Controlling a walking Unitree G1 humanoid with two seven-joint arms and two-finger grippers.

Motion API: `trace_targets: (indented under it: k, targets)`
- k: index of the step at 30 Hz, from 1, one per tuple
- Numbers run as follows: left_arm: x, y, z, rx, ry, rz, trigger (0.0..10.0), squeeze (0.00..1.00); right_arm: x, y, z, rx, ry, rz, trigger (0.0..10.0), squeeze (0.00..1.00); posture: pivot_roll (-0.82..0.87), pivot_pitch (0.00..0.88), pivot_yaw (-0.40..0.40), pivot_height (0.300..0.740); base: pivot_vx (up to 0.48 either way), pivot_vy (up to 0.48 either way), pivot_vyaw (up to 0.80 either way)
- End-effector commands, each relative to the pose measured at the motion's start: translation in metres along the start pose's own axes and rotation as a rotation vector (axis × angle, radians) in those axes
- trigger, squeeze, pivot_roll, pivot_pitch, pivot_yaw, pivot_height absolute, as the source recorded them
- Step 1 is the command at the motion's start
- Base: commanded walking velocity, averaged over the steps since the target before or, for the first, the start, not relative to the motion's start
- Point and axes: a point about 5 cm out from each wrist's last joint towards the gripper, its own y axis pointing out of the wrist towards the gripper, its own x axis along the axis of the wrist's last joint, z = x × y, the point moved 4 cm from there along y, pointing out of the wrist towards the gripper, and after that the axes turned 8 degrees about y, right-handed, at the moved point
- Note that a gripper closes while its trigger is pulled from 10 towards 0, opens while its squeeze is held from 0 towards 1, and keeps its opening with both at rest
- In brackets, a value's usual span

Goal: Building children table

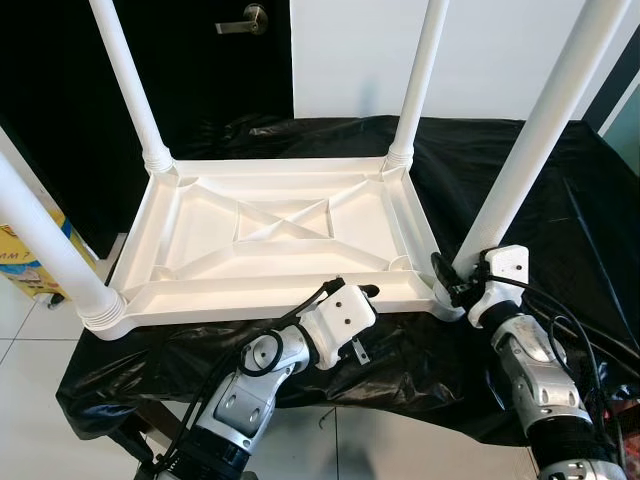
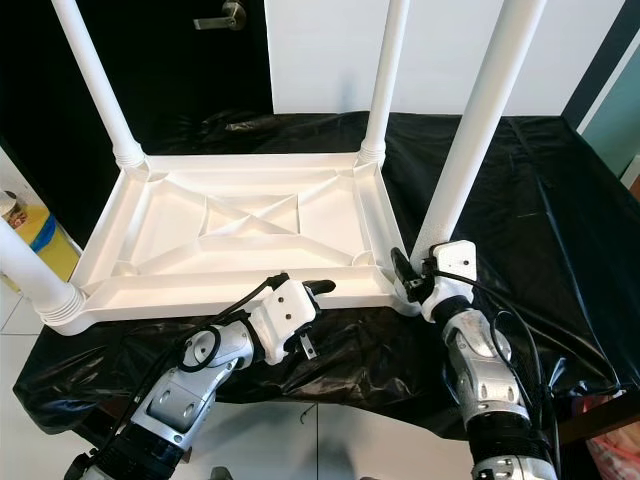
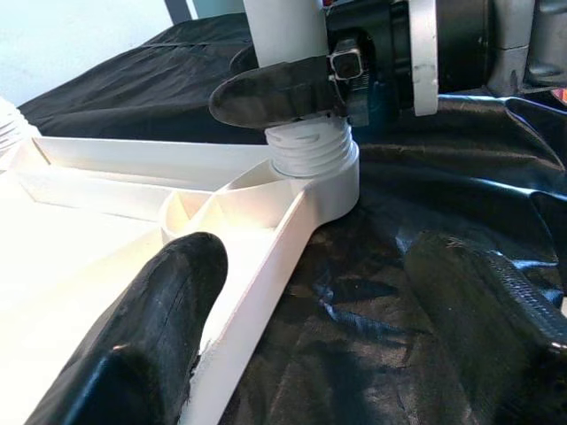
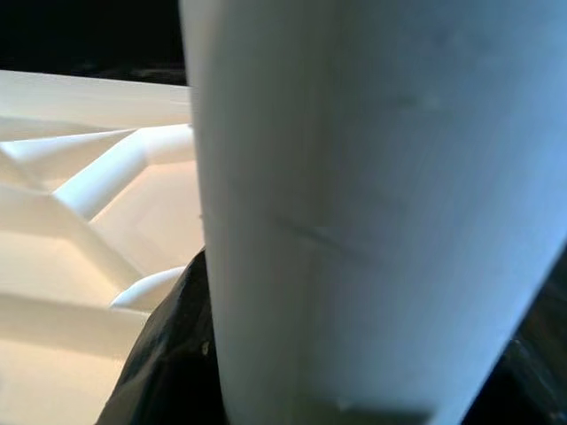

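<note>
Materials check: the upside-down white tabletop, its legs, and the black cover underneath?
Upside-down white tabletop: looks like moulded plastic, semi-gloss, with ribbed underside. White round legs: probably the same plastic, smooth, threaded collars at the base. Black cover: thin glossy plastic sheeting, judging by its creases and highlights.

Right gripper (image 3: pixel 292 97) clamps the white leg (image 3: pixel 283 31) above the tabletop (image 3: pixel 177 204).

A few dark letters can be seen on the yellow box (image 1: pixel 22 262) at the far left, too cut off to be read.
</note>
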Motion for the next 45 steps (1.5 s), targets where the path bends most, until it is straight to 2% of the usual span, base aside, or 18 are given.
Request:
trace_targets:
  k: [1,11,13,14,15,35,36,37,41,44,45]
  targets:
    - [-0.001,0.001,0.004,0.054,-0.002,0.018,10.0,0.0,-0.027,-0.008,-0.002,-0.04,0.011,0.113,10.0,0.0,0.01,0.018,-0.045,0.74,0.0,0.0,0.0]
    - [-0.001,0.001,0.004,0.056,-0.004,0.018,10.0,0.0,-0.029,-0.011,0.002,-0.253,0.057,0.094,10.0,0.0,0.01,0.022,-0.05,0.74,0.0,0.0,0.0]
    - [-0.001,0.001,0.004,0.056,-0.004,0.018,10.0,0.0,-0.029,-0.011,0.002,-0.253,0.057,0.094,10.0,0.0,0.01,0.022,-0.05,0.74,0.0,0.0,0.0]
    - [-0.001,0.001,0.004,0.059,-0.006,0.017,10.0,0.0,-0.029,-0.016,0.001,-0.381,0.065,0.08,10.0,0.0,0.01,0.024,-0.051,0.74,0.0,0.0,0.0]
    - [-0.001,0.001,0.003,0.06,-0.007,0.017,10.0,0.0,-0.03,-0.017,0.004,-0.419,0.075,0.077,10.0,0.0,0.01,0.026,-0.051,0.74,0.0,0.0,0.0]
    - [-0.001,0.003,0.002,0.054,-0.005,0.018,10.0,0.0,-0.019,-0.013,0.019,-0.394,0.098,0.038,10.0,0.0,0.0,0.028,-0.051,0.74,0.0,0.0,0.0]
    - [-0.001,0.003,0.002,0.054,-0.005,0.019,10.0,0.0,-0.018,-0.013,0.02,-0.39,0.098,0.031,10.0,0.08,0.0,0.028,-0.052,0.74,0.0,0.0,0.0]
    - [-0.001,0.003,0.002,0.055,-0.005,0.018,10.0,0.0,-0.016,-0.013,0.019,-0.387,0.099,0.024,10.0,1.0,0.0,0.027,-0.053,0.74,0.0,0.0,0.0]
    - [-0.002,0.003,0.002,0.054,-0.004,0.023,10.0,0.0,-0.009,-0.013,0.021,-0.33,0.119,-0.013,10.0,1.0,0.0,0.026,-0.055,0.74,0.0,0.0,0.0]
    - [-0.003,0.002,0.001,0.049,-0.004,0.028,10.0,0.0,-0.006,-0.017,0.023,-0.188,0.124,-0.018,10.0,1.0,0.0,0.025,-0.051,0.74,0.0,0.0,0.0]
    - [-0.003,0.002,0.001,0.049,-0.004,0.028,10.0,0.0,-0.006,-0.017,0.023,-0.188,0.124,-0.018,10.0,1.0,0.0,0.025,-0.051,0.74,0.0,0.0,0.0]
